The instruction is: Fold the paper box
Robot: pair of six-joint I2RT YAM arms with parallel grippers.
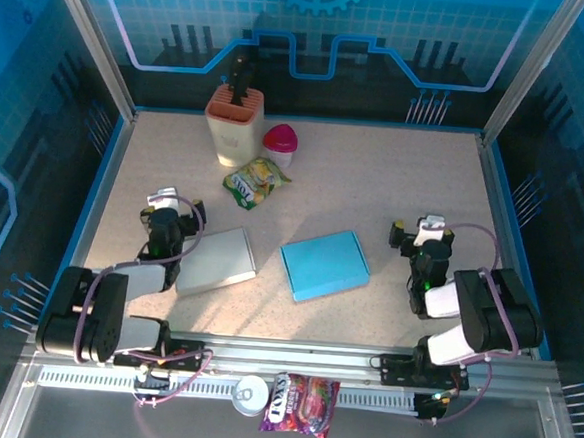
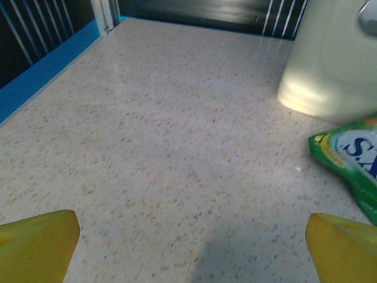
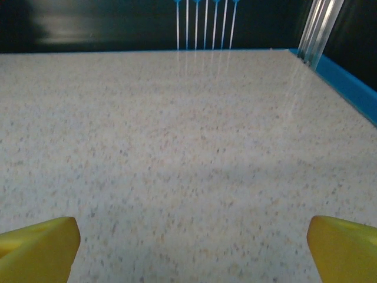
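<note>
Yellow-fingered left gripper [image 2: 191,247] and right gripper [image 3: 191,247] gape wide, empty; the flat blue paper box [image 1: 325,265] between them may skid on the speckled table [image 1: 395,176] if pushed one-sidedly.

The green snack bag [image 2: 349,158] shows a dark blue "S" (rest cut off).

I live in a robot lab, inside a small test booth. My speckled table [image 1: 375,185] has blue see-through walls [image 1: 35,161] around it, held by shiny metal posts [image 1: 89,39]. The back wall [image 1: 316,20] shows a gear picture and bright lines. My left arm [image 1: 142,279] and right arm [image 1: 457,303] are bolted to a metal rail [image 1: 292,355] in front.
</note>
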